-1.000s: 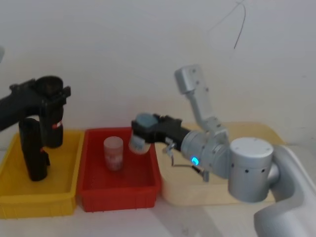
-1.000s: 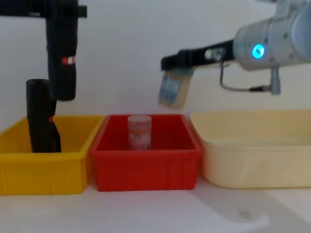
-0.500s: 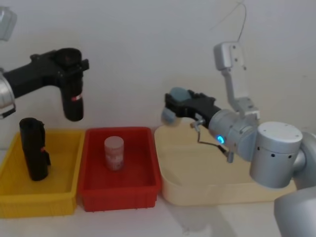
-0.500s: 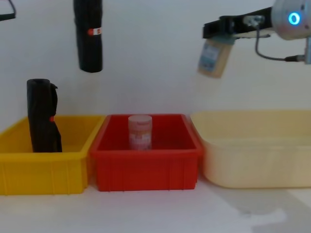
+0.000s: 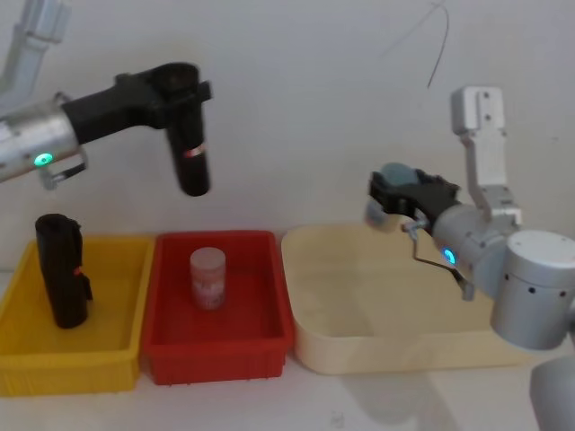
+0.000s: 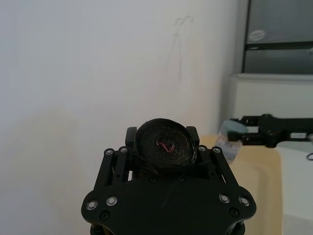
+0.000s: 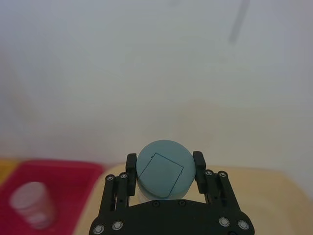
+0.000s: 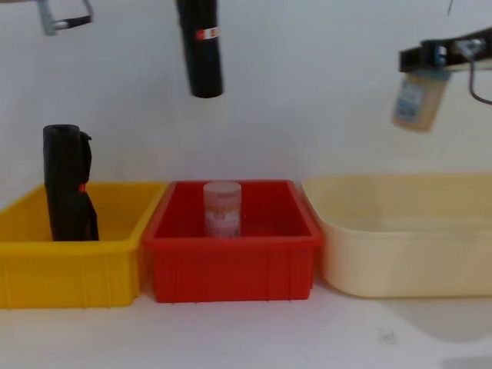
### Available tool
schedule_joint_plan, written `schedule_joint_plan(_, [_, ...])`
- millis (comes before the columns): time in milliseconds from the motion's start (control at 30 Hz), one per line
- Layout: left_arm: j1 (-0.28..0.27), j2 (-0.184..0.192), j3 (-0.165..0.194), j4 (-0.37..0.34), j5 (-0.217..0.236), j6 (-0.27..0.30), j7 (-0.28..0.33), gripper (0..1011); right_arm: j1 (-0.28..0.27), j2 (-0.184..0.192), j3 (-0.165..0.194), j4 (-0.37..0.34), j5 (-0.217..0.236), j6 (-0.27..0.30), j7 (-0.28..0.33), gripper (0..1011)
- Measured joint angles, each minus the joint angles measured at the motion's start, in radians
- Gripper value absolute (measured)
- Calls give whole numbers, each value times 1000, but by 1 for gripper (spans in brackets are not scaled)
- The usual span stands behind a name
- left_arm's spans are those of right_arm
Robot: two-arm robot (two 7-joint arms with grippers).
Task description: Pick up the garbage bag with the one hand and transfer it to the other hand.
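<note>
Plainly, the first half is done: the left gripper (image 5: 180,90), on the green-ringed arm, has its jaws clenched round the upper end of the garbage bag (image 5: 191,154). The roll hangs upright, high in the air, above the left part of the red bin (image 5: 229,355), well clear of it. In the left wrist view its coiled end sits snugly between the jaws.

The handover itself is not yet made. The right gripper (image 5: 400,190), on the blue-ringed arm, is far off to the right, above the cream tub (image 5: 359,355), well apart from the roll. Its jaws are grasping something else, a pale bottle (image 8: 417,100) with a teal cap, which hangs tilted from them in the chest view.

I judge that the receiving jaws must first be rid of that bottle, then the two arms must come together in mid-air before the roll can change sides; roughly half the task remains.

Untouched on the bench (image 8: 246,334) are a second black roll (image 5: 61,283), standing at the left of the yellow bin, and a small jar (image 5: 207,278), upright in the red bin.
</note>
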Motion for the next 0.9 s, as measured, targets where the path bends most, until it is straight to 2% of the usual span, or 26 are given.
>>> schedule_joint_plan(67, [-69,-47,25,137,-23,-51,-60,567,-7,4,14,5,-9,-1,-20,668])
schedule_joint_plan(100, [-69,-47,25,137,-23,-51,-60,567,-9,5,19,7,-12,-2,-26,668])
schedule_joint_plan(167, [-120,-79,42,236,-39,-89,-104,567,-15,8,33,13,-21,-3,-46,668])
schedule_joint_plan(333, [-179,-117,63,354,-59,-132,-155,567,-29,15,61,33,-38,-9,-82,668])
schedule_joint_plan(633, [-250,-163,87,491,-81,-185,-216,567,-52,29,96,65,-65,-21,-124,681])
schedule_joint_plan(667, [-254,-166,89,501,-83,-188,-219,567,-54,30,98,68,-66,-22,-125,729])
schedule_joint_plan(800, [-273,-179,96,537,-89,-201,-236,567,-60,36,106,75,-73,-25,-130,806])
schedule_joint_plan(867, [-277,-181,98,546,-90,-205,-240,567,-63,38,110,79,-76,-26,-132,897])
schedule_joint_plan(900, [-280,-183,99,550,-91,-206,-242,567,-64,39,111,80,-77,-26,-132,897])
